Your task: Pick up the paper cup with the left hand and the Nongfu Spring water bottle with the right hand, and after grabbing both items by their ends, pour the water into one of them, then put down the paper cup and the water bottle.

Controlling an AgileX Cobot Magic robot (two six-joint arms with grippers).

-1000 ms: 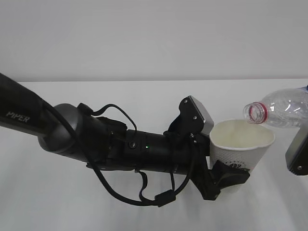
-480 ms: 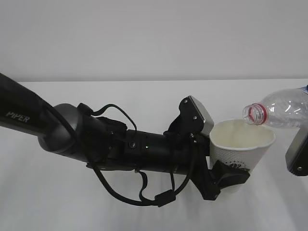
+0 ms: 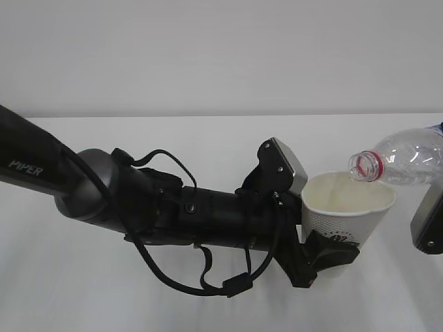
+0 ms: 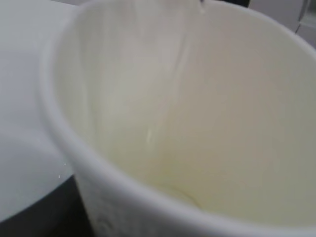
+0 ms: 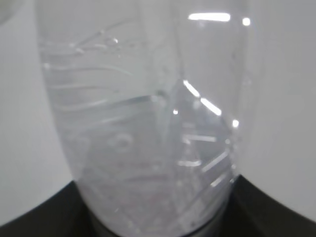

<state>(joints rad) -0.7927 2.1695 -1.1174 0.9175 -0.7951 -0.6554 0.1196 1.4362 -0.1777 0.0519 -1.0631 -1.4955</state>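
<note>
From my station I saw the left hand point(image 3: 325, 259) reaching in from the left on its thick black PIPER arm point(image 3: 41, 169), with loose cables point(image 3: 201, 277) looping under the wrist. Its fingers point(image 3: 332, 252) were clamped around the lower wall of the paper cup point(image 3: 346, 214), which it held upright and clear of the white table point(image 3: 208, 138). The cup's rim was open to the top, and its dark logo showed just above the fingers.

At the right edge, the Nongfu Spring water bottle point(image 3: 408, 159) lay tipped almost level, its red-ringed mouth poised over the far side of the cup's rim. The right hand point(image 3: 429, 221) was only partly in view below the bottle. My right wrist view showed the bottle's clear body point(image 5: 148, 123) seated between the dark fingers, so they were closed on it. In the left wrist view, the cup's pale interior point(image 4: 197, 123) filled the picture, and I could make out a thin stream of water falling into it.
</note>
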